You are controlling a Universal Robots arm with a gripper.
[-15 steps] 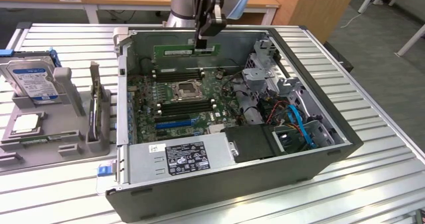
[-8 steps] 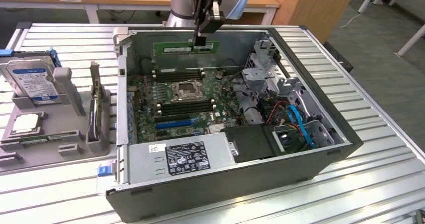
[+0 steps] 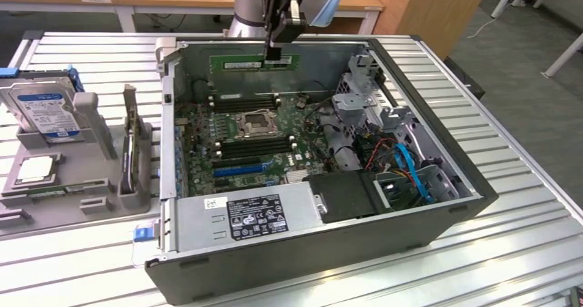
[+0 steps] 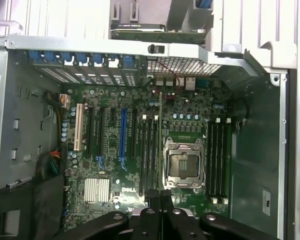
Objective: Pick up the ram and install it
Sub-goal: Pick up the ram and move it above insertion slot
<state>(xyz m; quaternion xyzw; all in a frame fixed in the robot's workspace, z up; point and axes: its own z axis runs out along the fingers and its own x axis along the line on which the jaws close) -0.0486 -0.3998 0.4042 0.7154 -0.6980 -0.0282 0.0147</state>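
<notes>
The ram (image 3: 254, 63) is a long green stick hanging level above the far side of the open computer case (image 3: 455, 205). My gripper (image 3: 273, 54) is shut on its top edge near the exterior view's right end. In the wrist view the ram (image 4: 160, 135) is edge-on, a thin line running out from between my shut fingertips (image 4: 160, 196). It hovers over the motherboard (image 4: 190, 107), between the bank of black memory slots (image 4: 149, 150) and the empty processor socket (image 4: 182, 165). It is well above the board and touches nothing.
A second bank of memory slots (image 4: 217, 155) lies beyond the socket. The power supply (image 3: 246, 215) and cables (image 3: 405, 167) fill the case's near side. On the exterior view's left a grey holder (image 3: 105, 191) carries a hard drive (image 3: 46, 109) and a silver processor (image 3: 35, 169).
</notes>
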